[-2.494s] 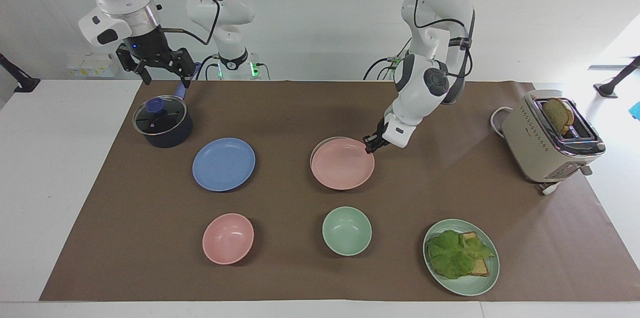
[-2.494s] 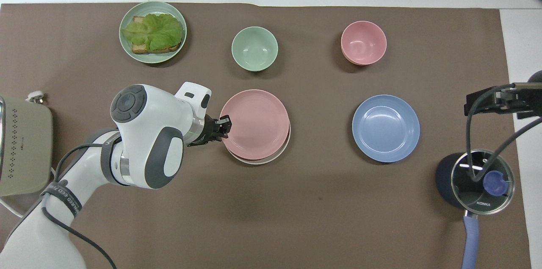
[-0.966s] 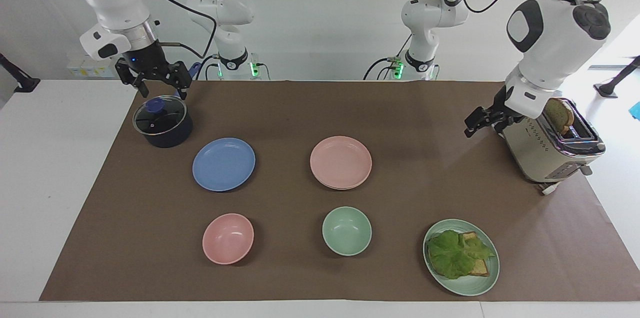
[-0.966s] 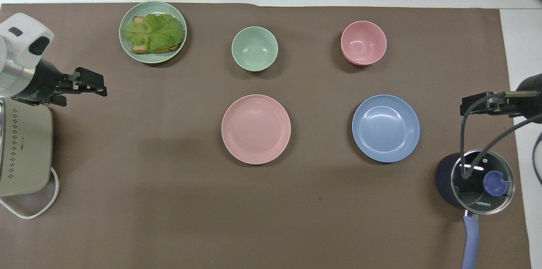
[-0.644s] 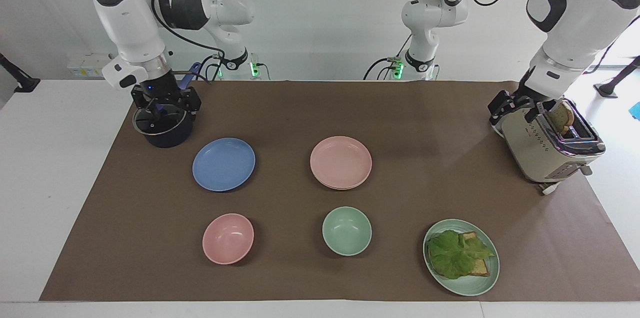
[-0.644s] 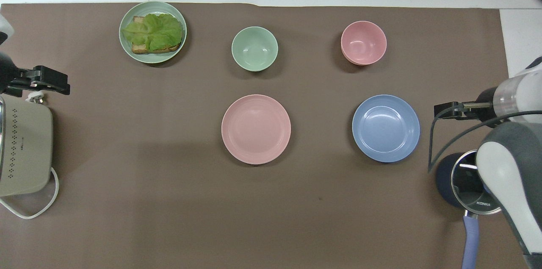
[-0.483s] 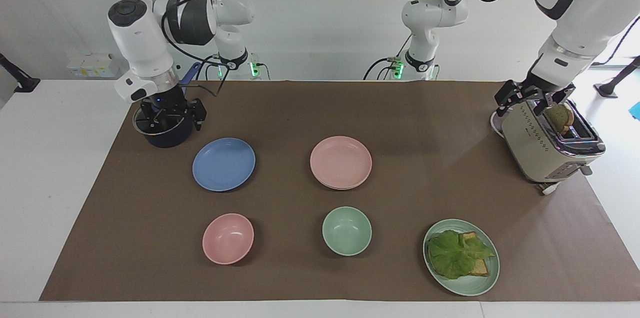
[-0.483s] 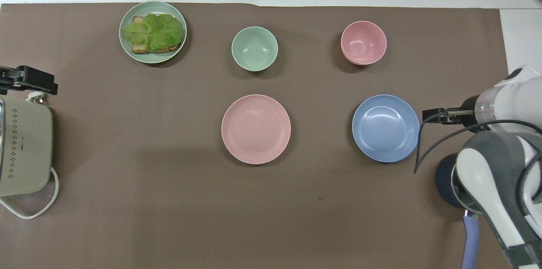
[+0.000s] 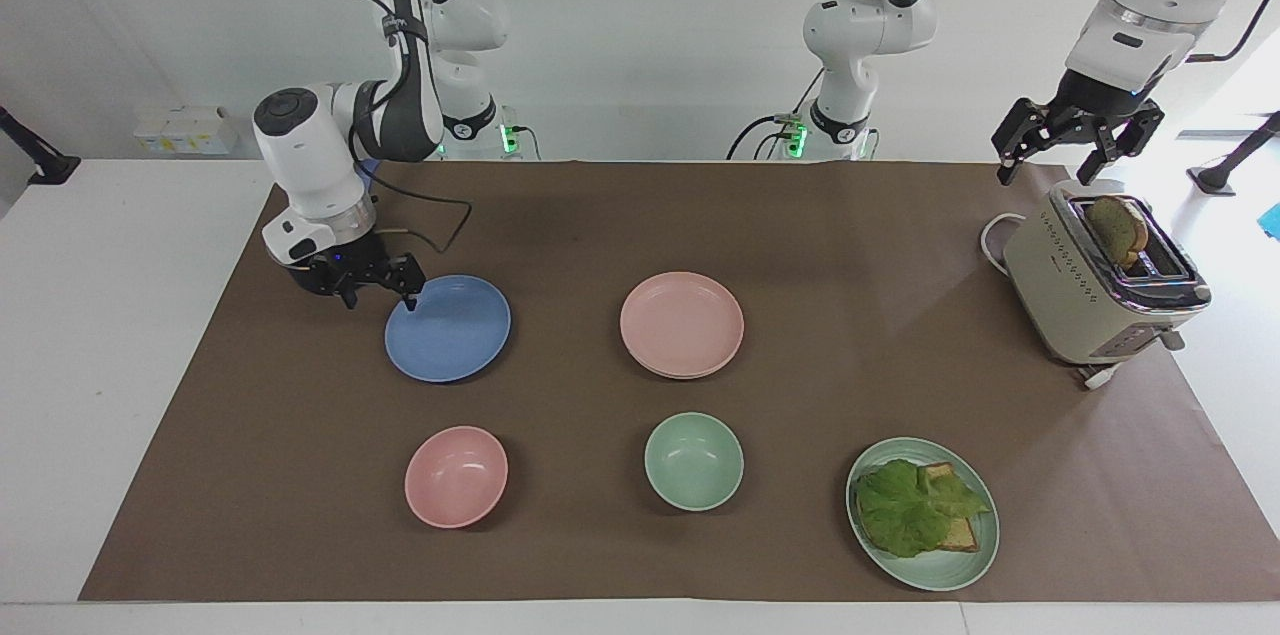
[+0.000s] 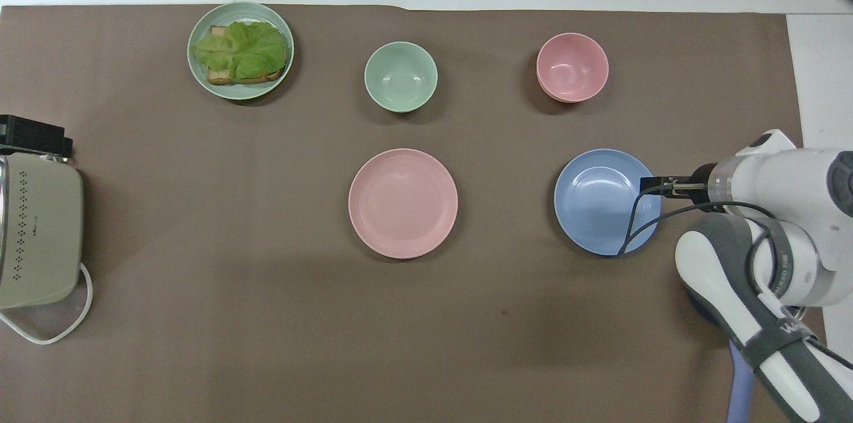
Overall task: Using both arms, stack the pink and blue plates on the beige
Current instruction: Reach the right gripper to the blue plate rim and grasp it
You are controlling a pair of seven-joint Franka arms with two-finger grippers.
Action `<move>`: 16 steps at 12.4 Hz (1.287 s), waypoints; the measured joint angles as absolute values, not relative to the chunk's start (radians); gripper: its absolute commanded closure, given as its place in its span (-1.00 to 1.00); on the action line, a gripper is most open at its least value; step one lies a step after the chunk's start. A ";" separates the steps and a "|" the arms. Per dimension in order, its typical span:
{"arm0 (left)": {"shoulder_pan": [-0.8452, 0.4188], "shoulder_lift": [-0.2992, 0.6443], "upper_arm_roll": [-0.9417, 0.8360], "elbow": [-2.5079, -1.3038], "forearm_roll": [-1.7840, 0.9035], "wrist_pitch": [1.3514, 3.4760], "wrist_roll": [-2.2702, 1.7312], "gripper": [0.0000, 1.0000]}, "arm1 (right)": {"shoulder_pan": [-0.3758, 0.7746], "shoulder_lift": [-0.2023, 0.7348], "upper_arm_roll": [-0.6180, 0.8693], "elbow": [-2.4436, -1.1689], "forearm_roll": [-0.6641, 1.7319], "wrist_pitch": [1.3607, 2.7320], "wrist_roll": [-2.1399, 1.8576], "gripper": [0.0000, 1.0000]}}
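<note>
Brown mat: right hand (image 9: 378,293) spread at blue plate (image 9: 448,328); left hand (image 9: 1076,151) spread over toaster (image 9: 1095,287).

Glossy white arms (image 9: 310,150), black cables

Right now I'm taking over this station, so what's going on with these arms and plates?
The right gripper, open, is low at the rim of the blue plate and holds nothing yet. The pink plate already lies on the beige plate. The left gripper waits open above the toaster.
</note>
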State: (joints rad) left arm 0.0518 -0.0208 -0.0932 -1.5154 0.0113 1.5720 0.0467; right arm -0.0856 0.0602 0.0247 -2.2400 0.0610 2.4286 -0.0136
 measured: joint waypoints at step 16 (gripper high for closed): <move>0.059 -0.020 -0.077 -1.519 0.011 1.572 0.046 -1.00 | -0.126 0.175 0.022 -2.240 0.436 2.445 -0.410 1.00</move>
